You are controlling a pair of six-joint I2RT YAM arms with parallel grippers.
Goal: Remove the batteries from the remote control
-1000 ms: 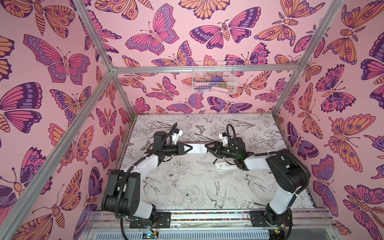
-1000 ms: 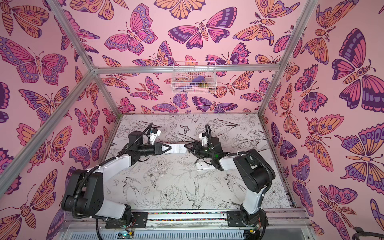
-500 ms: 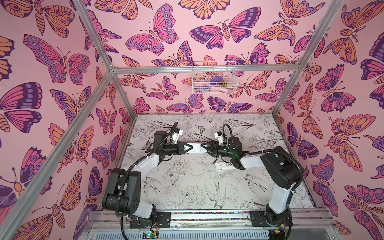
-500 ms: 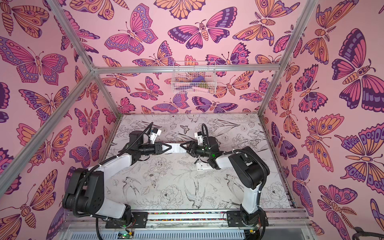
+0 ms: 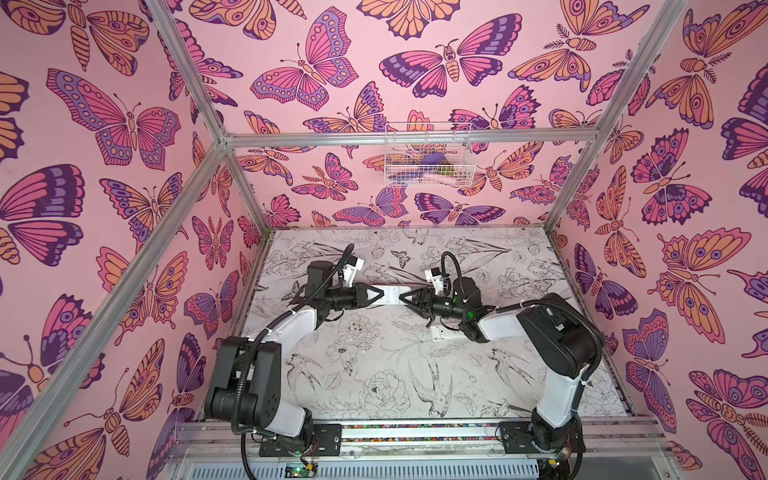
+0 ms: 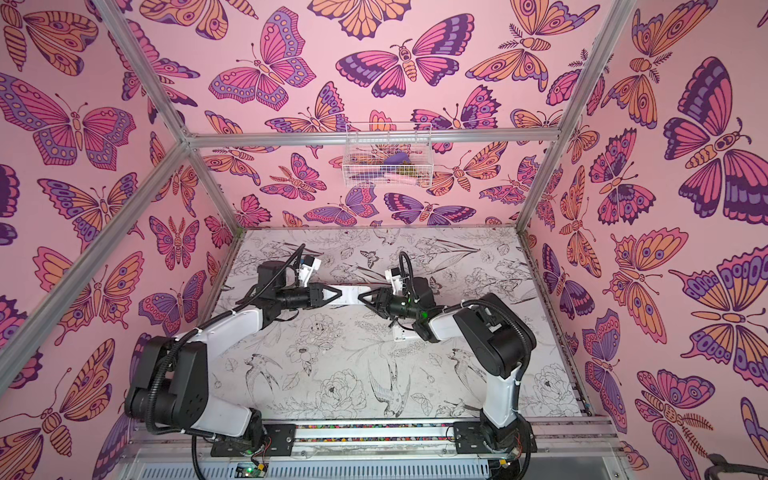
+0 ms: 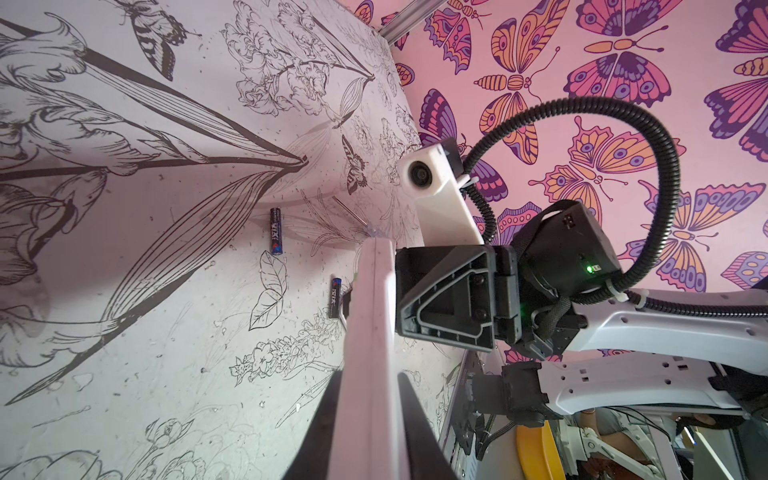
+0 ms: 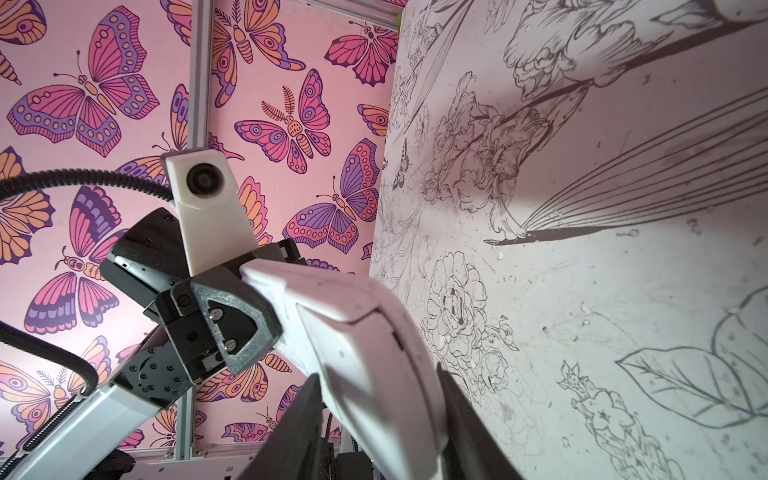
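Observation:
A white remote control (image 5: 390, 294) hangs level above the table between my two arms; both top views show it (image 6: 350, 296). My left gripper (image 5: 376, 294) is shut on one end, its fingers tight against the remote's (image 7: 374, 299) wide faces. My right gripper (image 5: 405, 298) is shut on the opposite end, both fingers against the remote's (image 8: 353, 324) wide body. Two black batteries lie loose on the table in the left wrist view, one (image 7: 276, 231) in the open, the other (image 7: 335, 297) partly hidden behind the remote.
A small white cover plate (image 5: 440, 332) lies on the table under my right arm, also in a top view (image 6: 402, 333). A wire basket (image 5: 428, 156) hangs on the back wall. The floral table (image 5: 374, 374) is walled by pink butterfly panels.
My right gripper has moved left to the remote's free end and narrowed its jaws onto it. The left gripper has kept its hold and barely moved.

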